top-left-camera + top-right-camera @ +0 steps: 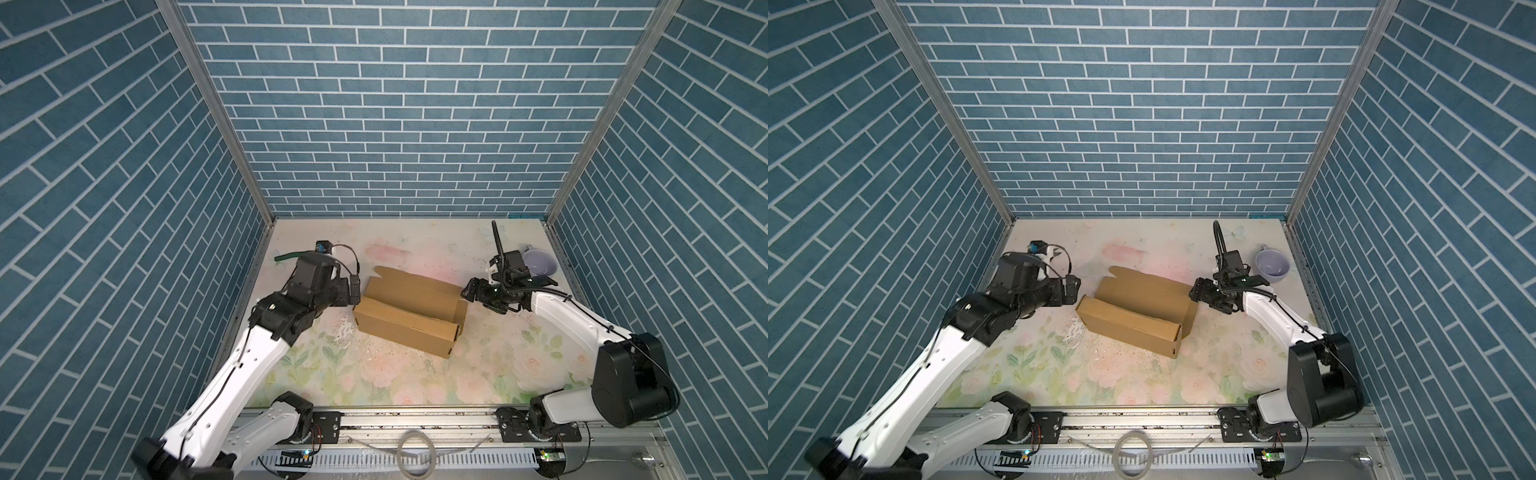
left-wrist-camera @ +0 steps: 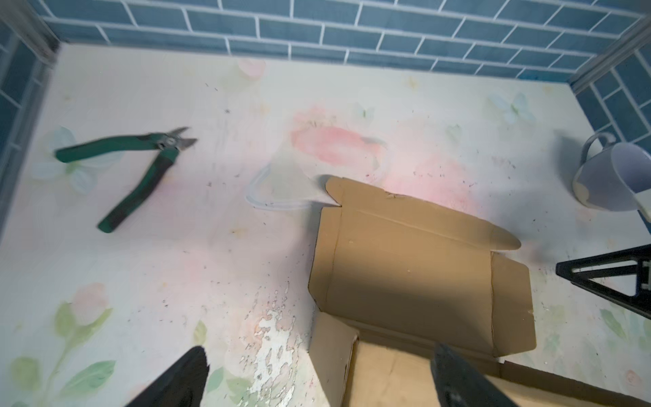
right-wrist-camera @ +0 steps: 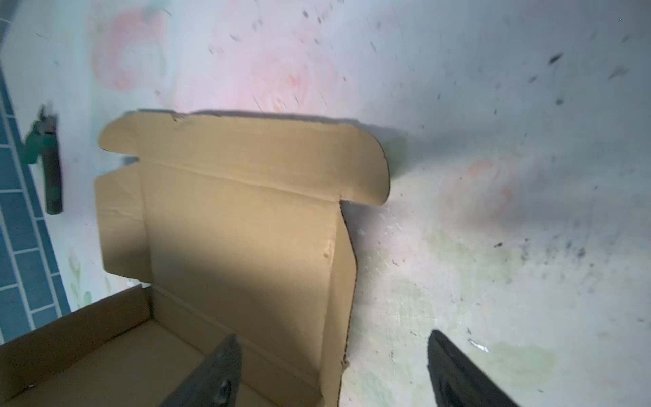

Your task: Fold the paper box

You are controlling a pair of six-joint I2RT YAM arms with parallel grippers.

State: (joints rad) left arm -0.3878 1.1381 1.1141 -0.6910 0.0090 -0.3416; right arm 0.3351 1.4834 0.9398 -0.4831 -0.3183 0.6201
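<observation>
paper box [image 1: 405, 330] sits mid-surface [image 1: 374, 382], skewed, between the two arms. The tray is formed, with front and end walls standing. The lid lies open toward the back, tuck flap and side ears unfolded. My read: closing the lid is the step in hand.

Left to right:
- left pincer [image 1: 354, 291]: wide, empty, just beside the box's left end. Its wrist view puts the end wall's corner between the fingers [image 2: 183, 373]. No contact that I can see.
- right pincer [image 1: 467, 291]: wide, empty, at the lid's right edge. Its wrist view has that right edge running between the jaws.

Doing it well, as I judge it:
- The box looks light and likely slides, so pin the tray with one pincer on an end wall.
- Take the lid near its far edge with the other pincer and swing it over on the hinge crease.
- Turn the ears in before the lid comes down, then tuck the flap behind the front wall.
- Pinch lightly, because corrugated board dents.

View differences:
- The left wrist view shows the green cutters [image 2: 141, 165] whole, far left. A top view gives only a bit of handle past the arm.
- Both top views show the mug [image 1: 1271, 266] at far right rear. The right wrist view lacks it.
- The right wrist view shows a small nick on the lid's far edge.
</observation>
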